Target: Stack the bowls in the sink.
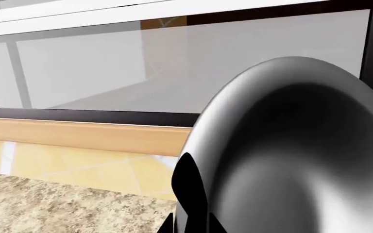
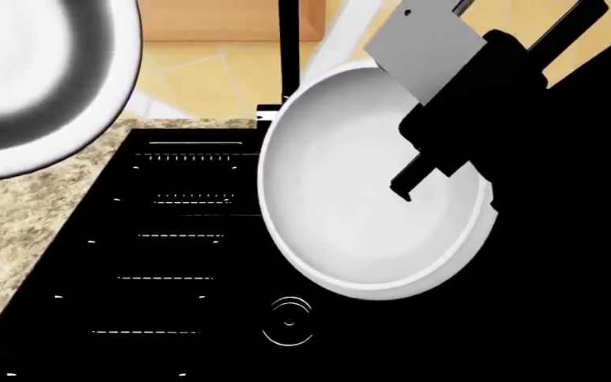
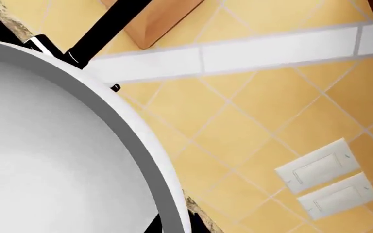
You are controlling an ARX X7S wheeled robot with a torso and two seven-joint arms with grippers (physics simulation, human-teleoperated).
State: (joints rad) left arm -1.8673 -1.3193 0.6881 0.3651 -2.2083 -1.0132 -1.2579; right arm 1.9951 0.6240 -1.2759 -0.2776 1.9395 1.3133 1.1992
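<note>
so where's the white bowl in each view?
Head: white bowl centre-right, tilted over the sink, right gripper on its rim.
Right wrist: fills the lower left.
Left wrist: not in it; that one is the silvery bowl.
Shared landmark: yellow tiled wall.

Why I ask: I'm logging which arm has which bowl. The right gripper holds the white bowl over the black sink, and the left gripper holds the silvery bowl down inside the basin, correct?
Not quite. The silvery bowl isn't inside the basin; the head view shows it up beside the sink, over the granite counter. The right gripper does hold the white bowl over the sink.
</note>
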